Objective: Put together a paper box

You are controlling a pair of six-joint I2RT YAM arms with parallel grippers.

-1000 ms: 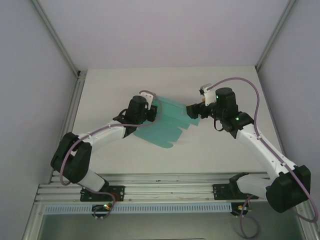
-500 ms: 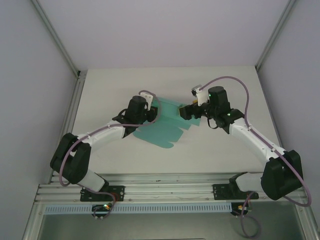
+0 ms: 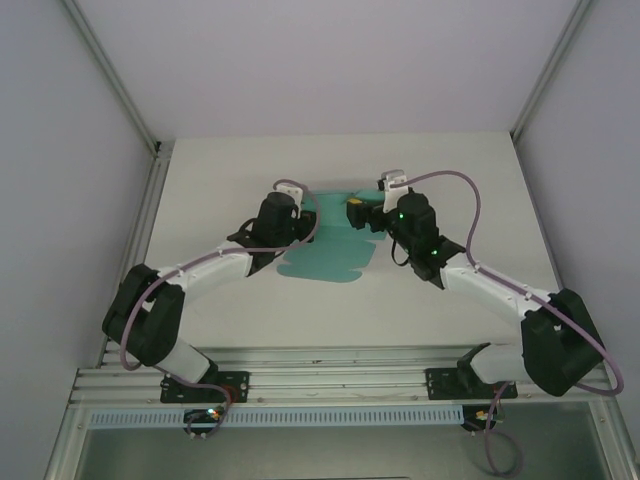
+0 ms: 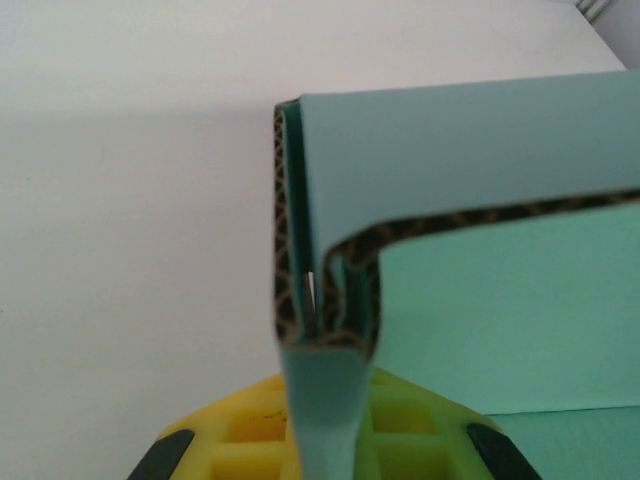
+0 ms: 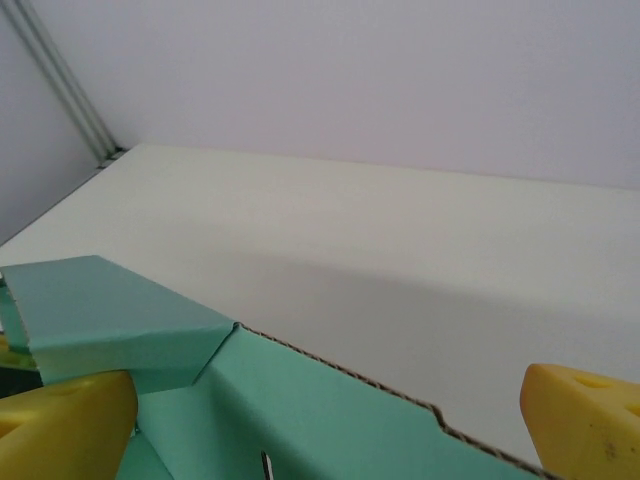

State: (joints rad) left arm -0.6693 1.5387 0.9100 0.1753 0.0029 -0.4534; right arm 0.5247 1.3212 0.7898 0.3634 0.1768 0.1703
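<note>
Desk (image 3: 215, 175): plain off-white, grey walls round it.

Left arm (image 3: 200, 272) reaches in from the near left and right arm (image 3: 492, 290) from the near right. They meet over the desk's middle, slightly toward the far side.

Box (image 3: 330, 258): teal card, not formed, partly folded sheet. It sits between the two wrists. The scalloped flap edge points to the near side and lies low over the desk; the far part is lifted where the hands are.

Left hand (image 3: 303, 222) is on the box's left far edge. In the left wrist view the hand (image 4: 325, 445) is closed tight on a doubled-over fold of card (image 4: 470, 150). The corrugated edge curls up out of the yellow fingers (image 4: 235, 445), and one panel stands upright.

Right hand (image 3: 358, 214) is on the box's right far corner. In the right wrist view the hand (image 5: 320, 430) is spread wide, with a yellow finger at each lower corner (image 5: 60, 425) and the card's torn-looking top edge (image 5: 330, 400) running across the gap. The left finger is against a folded-down flap; the right finger is apart from the card. No clamp.
</note>
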